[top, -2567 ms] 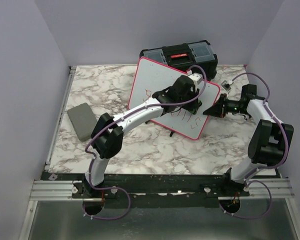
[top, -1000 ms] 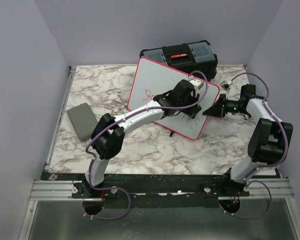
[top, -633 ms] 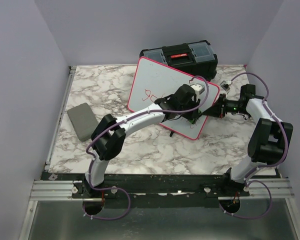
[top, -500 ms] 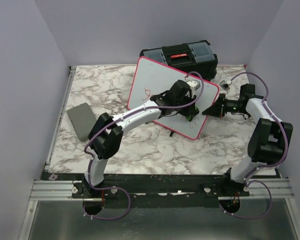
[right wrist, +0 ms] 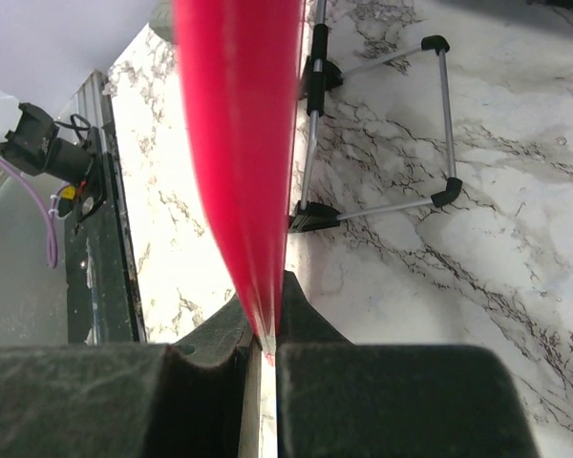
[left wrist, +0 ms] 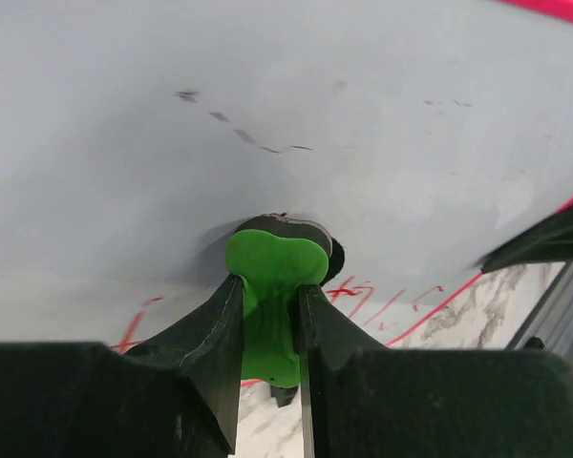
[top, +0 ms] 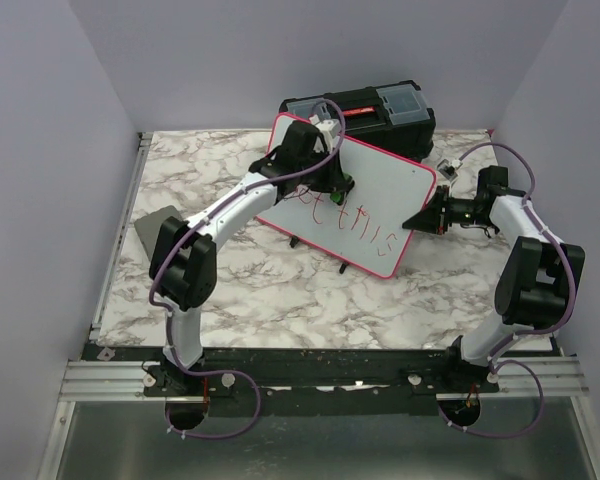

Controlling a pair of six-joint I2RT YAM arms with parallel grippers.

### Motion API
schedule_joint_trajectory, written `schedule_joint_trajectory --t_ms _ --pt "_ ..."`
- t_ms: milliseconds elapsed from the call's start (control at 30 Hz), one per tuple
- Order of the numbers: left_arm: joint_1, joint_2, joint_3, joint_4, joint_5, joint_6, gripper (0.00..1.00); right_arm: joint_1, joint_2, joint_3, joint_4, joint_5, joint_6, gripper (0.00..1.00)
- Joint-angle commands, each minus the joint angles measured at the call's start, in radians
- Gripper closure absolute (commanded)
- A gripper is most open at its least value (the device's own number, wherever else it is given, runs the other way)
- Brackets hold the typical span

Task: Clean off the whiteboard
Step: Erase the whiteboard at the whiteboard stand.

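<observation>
Since half a second ago the left arm has swung from the right half of the whiteboard [top: 380, 195] up to about its middle, uncovering the red handwriting [top: 355, 222] that runs across the lower middle of the face. The board itself has kept its place. It stands propped at a tilt on the marble table [top: 230, 290], towards the far side and a little right of centre, its pink-red rim running all round.

From the left wrist the board's white face fills almost the whole view. A few faint dark specks [left wrist: 239, 135] mark it higher up, and red strokes [left wrist: 363, 291] show lower down, near the rim. The left claw [left wrist: 267, 315] is closed tight on a green eraser [left wrist: 272, 272] (its dark pad sits flat against the face).

The right claw [top: 420, 218] is clamped on the board's right edge. Its own camera shows the fingers [right wrist: 210, 348] pinching the rim [right wrist: 239, 143] with no gap left between them. Behind the board, a wire stand [right wrist: 377, 134] with small black feet rests on the table.

Further out, a black toolbox [top: 365, 108] sits just behind the board's far edge — whether the two touch I cannot tell. A flat grey pad [top: 145, 228] lies on the left side of the table, well apart from the board and partly hidden by the left arm's elbow.
</observation>
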Motion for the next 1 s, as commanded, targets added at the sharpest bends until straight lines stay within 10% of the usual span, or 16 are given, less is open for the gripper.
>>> schedule_joint_trajectory --t_ms 0,967 --pt "0.104 -0.024 -0.033 0.034 -0.235 0.047 1.0 0.004 -0.004 0.022 -0.042 -0.079 -0.047 0.99" --pt "0.207 -0.174 -0.452 0.344 -0.278 0.137 1.0 0.005 0.004 0.029 -0.068 -0.089 -0.07 0.99"
